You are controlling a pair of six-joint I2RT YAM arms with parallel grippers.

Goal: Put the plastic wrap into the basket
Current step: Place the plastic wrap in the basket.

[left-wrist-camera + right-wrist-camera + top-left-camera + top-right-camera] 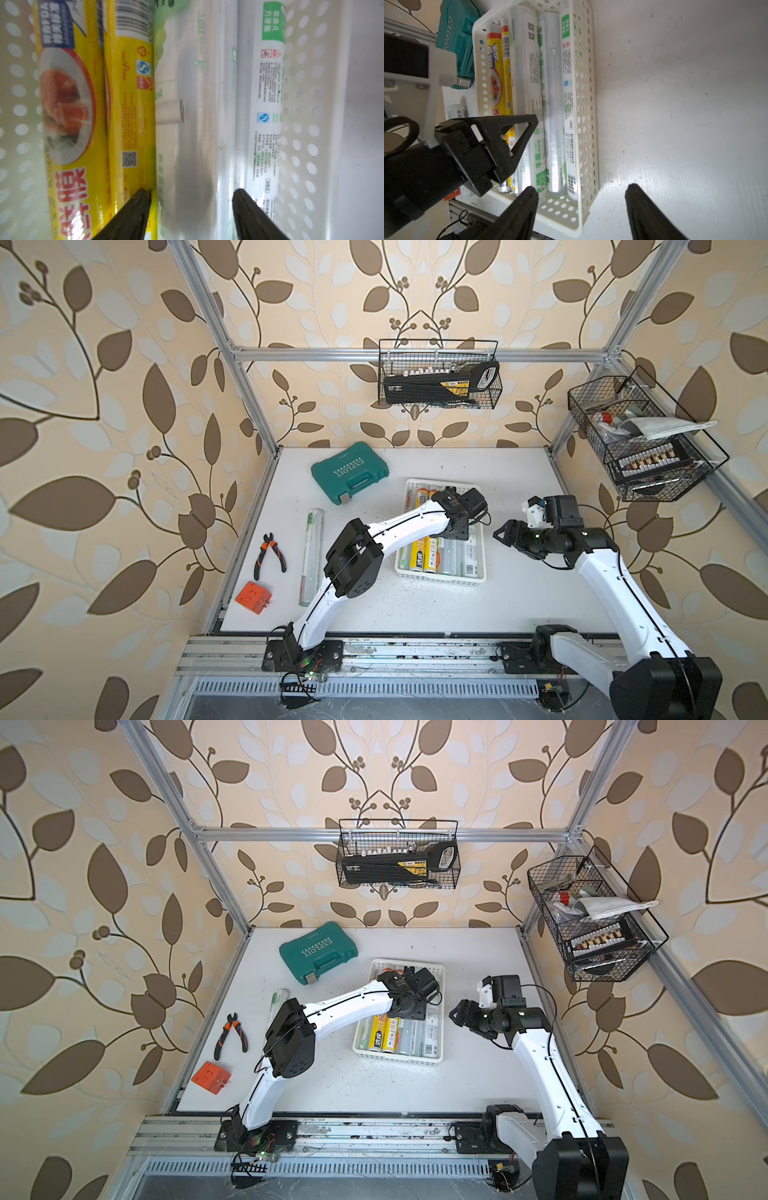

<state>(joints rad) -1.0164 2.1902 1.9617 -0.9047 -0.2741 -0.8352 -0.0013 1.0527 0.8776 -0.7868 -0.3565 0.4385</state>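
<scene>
Left claw [190, 193] is above the rolls in the basket [440, 580], jaws parted either side of a silvery-white roll [193, 104] that lies flat among the other plastic wrap [419, 558], yellow and silvery rolls packed side by side lengthwise. Right claw [581, 187] is open and empty, above bare desk [457, 605] just beside the basket's long side. One stray roll [311, 556] lies on the desk well apart from the basket, between it and the pliers [269, 556]. Green tool case [350, 477] and orange block [253, 597] are also on the desk.
</scene>
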